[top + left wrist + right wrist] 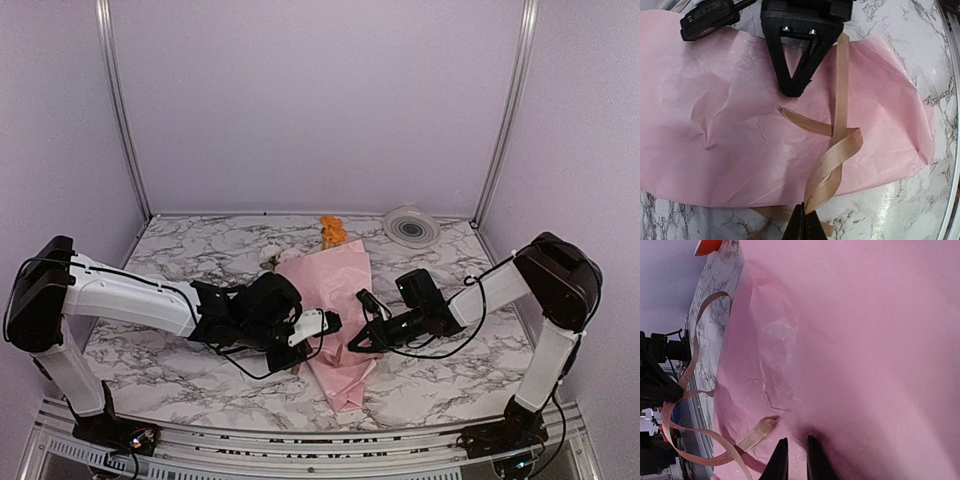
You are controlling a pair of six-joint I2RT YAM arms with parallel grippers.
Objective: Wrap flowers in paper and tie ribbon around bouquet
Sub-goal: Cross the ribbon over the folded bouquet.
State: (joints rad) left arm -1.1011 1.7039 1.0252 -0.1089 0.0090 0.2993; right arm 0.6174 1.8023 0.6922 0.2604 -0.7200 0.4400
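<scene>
The bouquet (335, 295) lies mid-table as a pink paper cone, narrow end toward me. An orange bloom (332, 230) and a pale rose (272, 256) of the flowers stick out at its far end. The tan ribbon (836, 152) twists over the paper (740, 125) and loops onto the marble. My left gripper (803, 207) is shut on a doubled strand of ribbon at the cone's near-left edge. My right gripper (796, 441) hovers over the paper with its jaws a narrow gap apart, nothing between them. A loose ribbon end (760, 429) lies just left of it.
A round white-grey disc (411, 226) sits at the back right of the marble table (180, 370). The corner of an orange-rimmed roll (707, 245) shows in the right wrist view. Metal frame posts (122, 110) rise at both back corners, and a rail runs along the near edge.
</scene>
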